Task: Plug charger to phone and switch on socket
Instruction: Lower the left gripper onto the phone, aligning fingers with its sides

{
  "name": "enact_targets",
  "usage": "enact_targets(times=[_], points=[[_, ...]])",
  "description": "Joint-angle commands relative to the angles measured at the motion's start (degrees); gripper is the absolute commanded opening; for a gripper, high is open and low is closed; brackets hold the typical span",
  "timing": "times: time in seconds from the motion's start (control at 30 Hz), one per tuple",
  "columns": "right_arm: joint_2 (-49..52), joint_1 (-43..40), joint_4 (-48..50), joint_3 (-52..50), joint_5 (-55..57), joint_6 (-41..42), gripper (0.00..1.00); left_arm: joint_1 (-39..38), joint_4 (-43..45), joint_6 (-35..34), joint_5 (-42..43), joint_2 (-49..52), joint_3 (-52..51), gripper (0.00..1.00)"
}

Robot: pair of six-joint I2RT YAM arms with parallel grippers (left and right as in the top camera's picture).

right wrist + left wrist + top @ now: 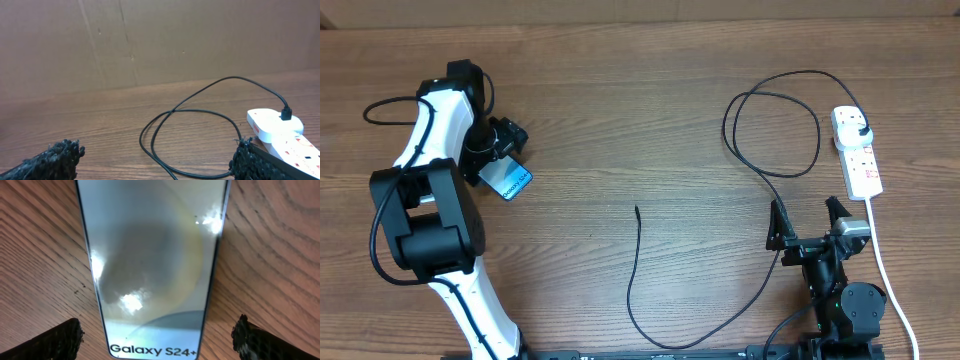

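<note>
Left gripper (160,342): fingers spread wide, one each side of the phone (155,255), gripping nothing.
Right gripper (806,228): jaws apart, empty, raised near the socket (861,160).
Phone: lying screen-up on the table (620,90), far left.
Charger (632,270): plug in the socket, cable looped, connector end loose mid-table, well apart from the phone.
Socket: far right side.

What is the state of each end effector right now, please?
Left end effector: open, fingers on either side of the phone, not gripping it.
Right end effector: open, holding nothing.
</note>
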Motion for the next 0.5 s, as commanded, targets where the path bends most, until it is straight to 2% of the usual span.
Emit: enact_targets(times=[0.0,0.47], points=[[-0.6,0.2,0.2,-0.6,0.5,-0.2,1.0,0.8,0.1,0.5,-0.6,1.2,-0.3,1.0],[-0.6,0.2,0.2,-0.6,0.5,-0.2,1.0,0.9,1.0,0.9,-0.9,1.7,-0.3,1.0]])
